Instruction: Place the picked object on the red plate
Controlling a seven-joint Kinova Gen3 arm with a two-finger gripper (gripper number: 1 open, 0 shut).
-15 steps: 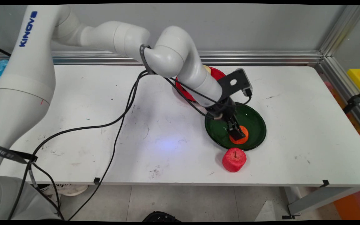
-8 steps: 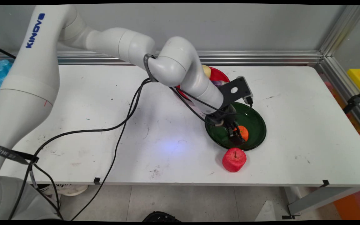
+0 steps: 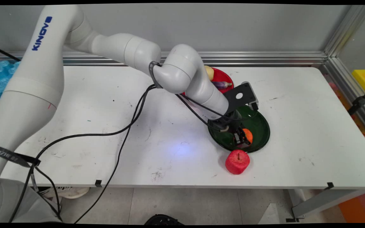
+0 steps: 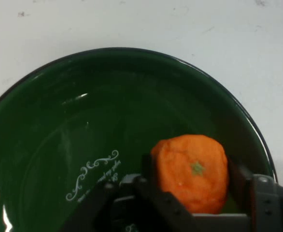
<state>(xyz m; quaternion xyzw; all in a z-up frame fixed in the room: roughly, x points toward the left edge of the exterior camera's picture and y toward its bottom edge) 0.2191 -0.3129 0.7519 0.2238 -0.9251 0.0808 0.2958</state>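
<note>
An orange tangerine (image 3: 248,135) lies in the near part of a dark green plate (image 3: 260,122). My gripper (image 3: 241,139) reaches down into the plate and is shut on the tangerine. In the hand view the tangerine (image 4: 192,176) sits between the two black fingers (image 4: 147,170), which press on its left and right sides, over the green plate (image 4: 83,121) with its white lettering. A red apple (image 3: 237,161) stands on the table just in front of the plate, apart from the gripper.
Behind the green plate a red plate (image 3: 225,76) holds a yellowish fruit (image 3: 209,72) and a small purple piece (image 3: 221,84), partly hidden by the arm. Black cables (image 3: 122,129) hang from the arm across the table's middle. An aluminium rail runs along the far edge.
The arm has swung a little to the right and the hand has turned more upright over the plate. The fingers have closed on the tangerine, which has shifted slightly right.
</note>
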